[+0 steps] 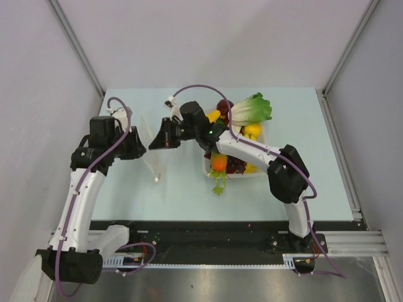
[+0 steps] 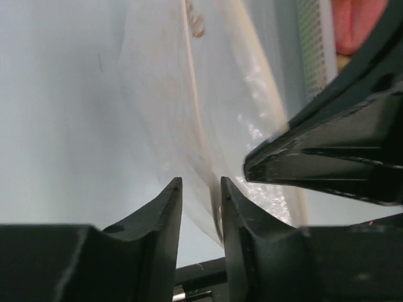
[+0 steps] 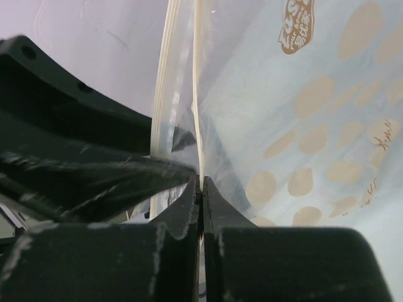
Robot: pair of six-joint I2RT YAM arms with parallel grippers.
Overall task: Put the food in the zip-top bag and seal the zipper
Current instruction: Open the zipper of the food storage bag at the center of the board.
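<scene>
The clear dotted zip-top bag [image 1: 151,154] is held up off the table between my two grippers. My right gripper [image 1: 158,139] is shut on the bag's zipper [image 3: 196,94], which runs down between its closed jaws [image 3: 201,181]. My left gripper [image 1: 136,145] is slightly open [image 2: 200,182], with the bag's film [image 2: 214,113] passing between its fingertips, close to the right one. The food lies in a white tray [image 1: 205,165]: a lettuce head [image 1: 252,108], carrot [image 1: 218,165], yellow fruit [image 1: 253,130], banana [image 1: 214,116] and purple grapes [image 1: 237,165].
The tray stands to the right of centre on the pale blue table [image 1: 176,195], under my right arm [image 1: 286,173]. Grey walls enclose the table on the left, back and right. A black rail [image 1: 208,233] runs along the near edge.
</scene>
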